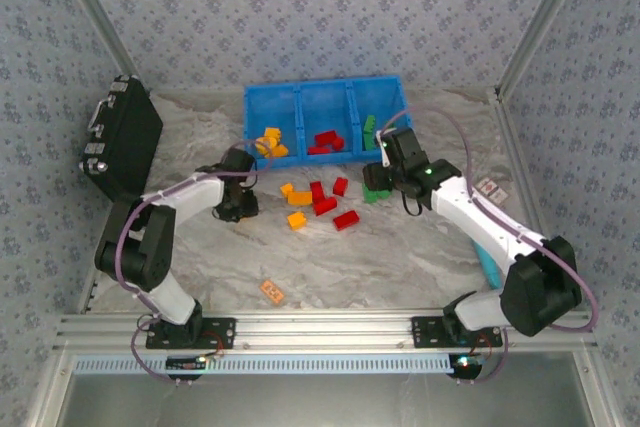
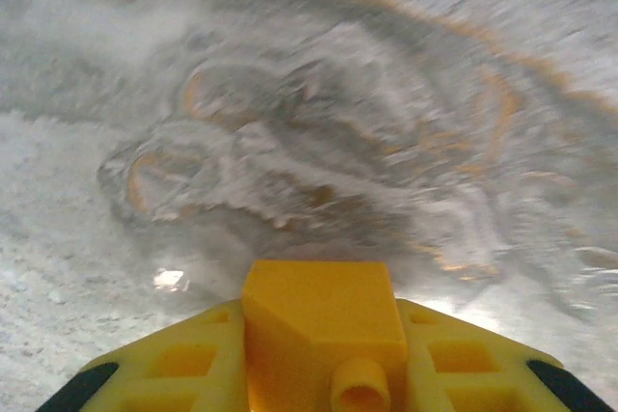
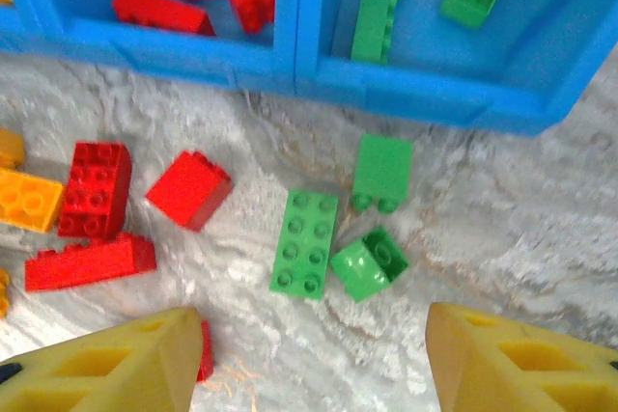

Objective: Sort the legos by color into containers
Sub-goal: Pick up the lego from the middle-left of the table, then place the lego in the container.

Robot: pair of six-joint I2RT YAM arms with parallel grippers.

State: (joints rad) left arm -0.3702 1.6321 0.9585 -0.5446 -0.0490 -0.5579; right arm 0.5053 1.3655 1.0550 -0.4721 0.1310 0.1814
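Over the table [image 1: 400, 257], the right claw [image 3: 314, 335] stands wide above three green bricks [image 3: 305, 242] lying just before the blue bin [image 3: 290, 60]; the left claw [image 1: 238, 205] is clamped on an orange-yellow brick [image 2: 322, 311] low over the marble; red bricks [image 1: 325, 202] lie loose between the arms; other bricks sit in the bin's compartments.

Under right fingers [image 3: 126, 359], spread: counter [image 3: 502, 238]. Three legos [image 3: 305, 241] clustered on counter just ahead, between them; more ahead-left. Beyond those, bin [image 3: 290, 65], legos inside its compartments [image 3: 541, 26]. Between left fingers [image 2: 174, 393]: brick [image 2: 323, 320], touching both; counter below. Well left of left fingers, case [image 1: 120, 137]. On counter behind both pairs, toward arm bases, tag [image 1: 272, 290].
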